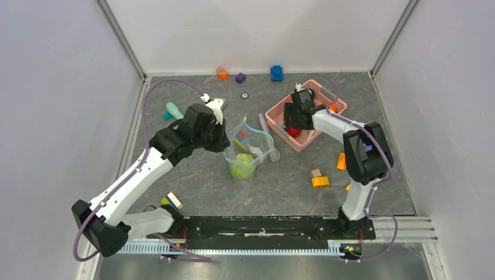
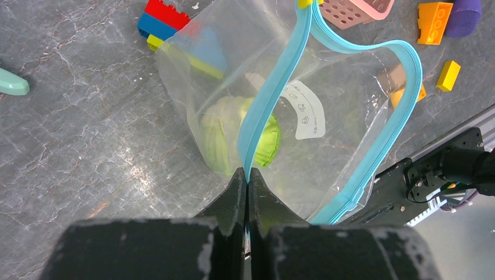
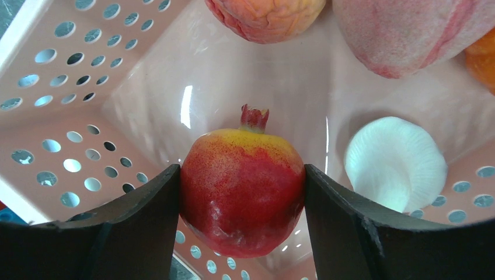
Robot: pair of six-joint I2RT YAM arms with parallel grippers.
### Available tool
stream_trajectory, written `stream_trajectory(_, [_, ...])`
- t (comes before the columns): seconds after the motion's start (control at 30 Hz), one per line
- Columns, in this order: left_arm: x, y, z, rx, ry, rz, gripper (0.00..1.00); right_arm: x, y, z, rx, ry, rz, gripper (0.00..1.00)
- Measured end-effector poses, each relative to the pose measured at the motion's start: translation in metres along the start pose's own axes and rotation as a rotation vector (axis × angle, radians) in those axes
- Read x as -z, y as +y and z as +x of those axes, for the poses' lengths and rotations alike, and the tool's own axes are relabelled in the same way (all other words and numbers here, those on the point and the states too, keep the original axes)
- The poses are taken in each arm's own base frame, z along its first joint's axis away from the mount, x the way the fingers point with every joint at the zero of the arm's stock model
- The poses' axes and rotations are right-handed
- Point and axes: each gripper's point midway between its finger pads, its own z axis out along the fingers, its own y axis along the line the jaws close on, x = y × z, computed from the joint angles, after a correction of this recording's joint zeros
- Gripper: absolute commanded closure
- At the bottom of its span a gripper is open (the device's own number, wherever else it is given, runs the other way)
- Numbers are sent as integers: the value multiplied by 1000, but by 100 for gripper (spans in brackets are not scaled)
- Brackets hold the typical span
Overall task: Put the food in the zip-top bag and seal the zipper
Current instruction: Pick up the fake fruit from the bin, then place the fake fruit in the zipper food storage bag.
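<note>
The clear zip-top bag [image 1: 248, 153] stands open mid-table with a green ball [image 1: 241, 166] inside; both show in the left wrist view, bag [image 2: 344, 128] and ball [image 2: 225, 131]. My left gripper [image 1: 223, 142] is shut on the teal zipper [image 2: 274, 93] at the bag's near rim, holding the mouth open. My right gripper [image 1: 293, 125] is inside the pink basket [image 1: 279, 112], its fingers [image 3: 146, 216] closed on a red pomegranate-like fruit [image 3: 242, 184]. A white mushroom-like piece [image 3: 394, 163], a peach fruit [image 3: 265, 17] and a pink fruit [image 3: 408, 32] lie in the basket.
Coloured blocks lie around: orange and yellow ones [image 1: 320, 181] right of the bag, blue [image 1: 276, 73], purple [image 1: 240, 77] and orange [image 1: 222, 72] ones at the back. A mint-green stick [image 1: 173, 109] lies behind my left arm. A clear tube [image 1: 267, 135] lies by the basket.
</note>
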Motion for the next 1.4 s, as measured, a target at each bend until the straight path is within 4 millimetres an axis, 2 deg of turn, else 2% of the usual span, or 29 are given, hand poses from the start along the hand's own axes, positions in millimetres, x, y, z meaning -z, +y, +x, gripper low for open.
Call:
stream_trajectory(0.17, [0,0,0,0,-1,1,98,14,-4,-6,45,-38,-4,65])
stream_trajectory(0.27, [0,0,1,0,-3,2,98,37,-3,-17,95,-102,-40,65])
stream_trajectory(0.4, [0,0,1,0,-5,3,98,80,9,-38,160,-235,-156,67])
stream_trajectory(0.53, [0,0,1,0,-7,4,98,130,35,-52,228,-392,-358,69])
stream_trajectory(0.7, [0,0,2,0,-9,6,98,206,76,-58,328,-605,-662,69])
stream_trajectory(0.8, [0,0,2,0,-9,6,98,245,106,-53,410,-685,-823,69])
stream_trajectory(0.9, [0,0,2,0,-10,7,98,273,142,-32,524,-703,-981,67])
stream_trajectory(1.03, [0,0,2,-1,-13,9,98,297,180,1,672,-686,-1136,62])
stream_trajectory(1.13, [0,0,1,0,-14,10,98,305,196,15,758,-686,-1179,57])
stream_trajectory(1.27, [1,-1,1,0,-18,12,98,298,201,22,815,-674,-1154,50])
stream_trajectory(1.4, [2,-2,1,-1,-18,23,98,279,204,31,858,-629,-1091,43])
